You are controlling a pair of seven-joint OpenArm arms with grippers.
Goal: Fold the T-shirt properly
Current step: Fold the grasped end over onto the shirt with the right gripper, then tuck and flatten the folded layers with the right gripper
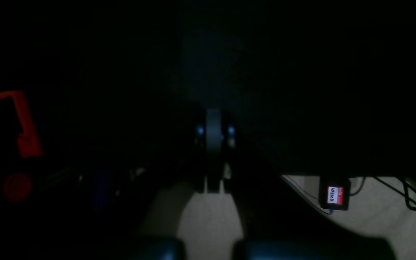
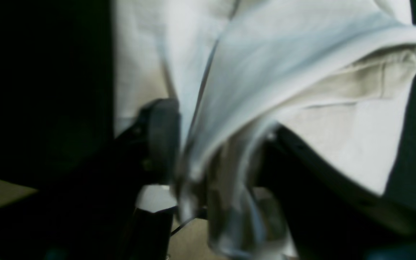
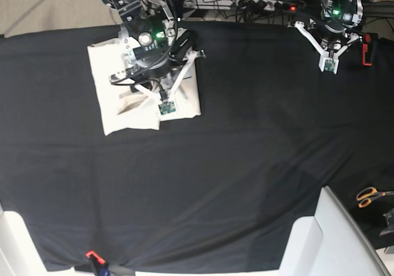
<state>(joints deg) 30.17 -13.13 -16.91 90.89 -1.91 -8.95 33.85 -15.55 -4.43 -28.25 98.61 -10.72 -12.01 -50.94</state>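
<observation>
T-shirt: cream, no print, lying at the far corner of the black table cover on my right arm's side, already gathered into a compact, roughly rectangular bundle. Progress, by my judgement: main folds look done; what remains is laying down the last flap and smoothing. Right gripper: directly over the shirt, jaws spread apart, with a raised fold of cloth draped between and across them; whether the cloth is still caught on a finger or simply sliding off, I cannot tell, as the view is blurred. Left gripper: jaws pressed together, holding nothing, parked well apart from the shirt near the opposite far corner. Hidden or unclear: my right arm covers the bundle's middle from above, so collar, sleeves and edge alignment go unchecked; left wrist view is nearly black. Scissors: on the cover, unused.
</observation>
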